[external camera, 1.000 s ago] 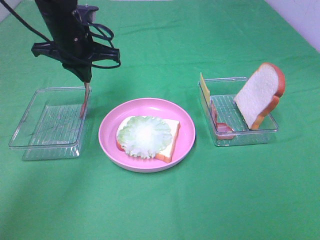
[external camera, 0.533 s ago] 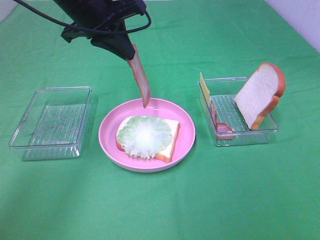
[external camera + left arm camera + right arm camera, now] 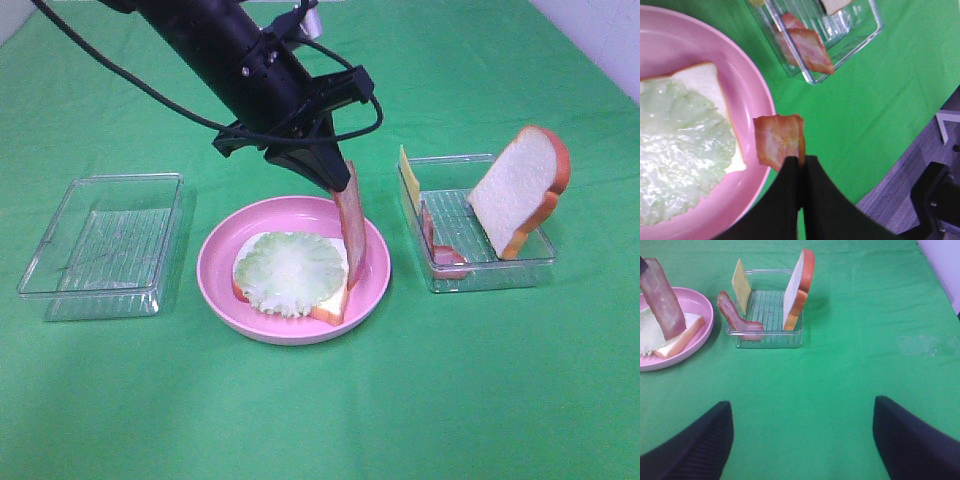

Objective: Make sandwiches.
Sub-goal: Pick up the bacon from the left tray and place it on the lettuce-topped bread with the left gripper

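Right now your left gripper (image 3: 338,183) is pinched tight on the top end of a bacon strip (image 3: 352,235); the wrist cam shows both fingers pressed together w/ the strip between them. The strip hangs down, a bit tilted, over the right-hand part of the pink plate (image 3: 215,265). Its lower end sits just beside the right edge of the bread slice (image 3: 700,82) lying flat on that plate. You can't tell from these views whether the tip is touching bread or plate.

The lettuce (image 3: 290,272) lies on top of that bread and covers most of it, w/ white crumb and orange crust showing at the side nearest the bacon. That's the sandwich as it stands: bread + lettuce on the plate at table centre.

To the plate's right, the clear tray (image 3: 490,275) holds an upright bread slice (image 3: 515,195) leaning on its far-right corner, a cheese square (image 3: 741,285) standing at its far-left corner and a second bacon strip (image 3: 732,315) propped against its left wall. Another clear tray (image 3: 100,300) sits to the plate's left, apart from it.

Your right gripper (image 3: 801,407) has its fingers spread wide w/ nothing between them, above bare green cloth (image 3: 450,400) and well apart from the right tray.
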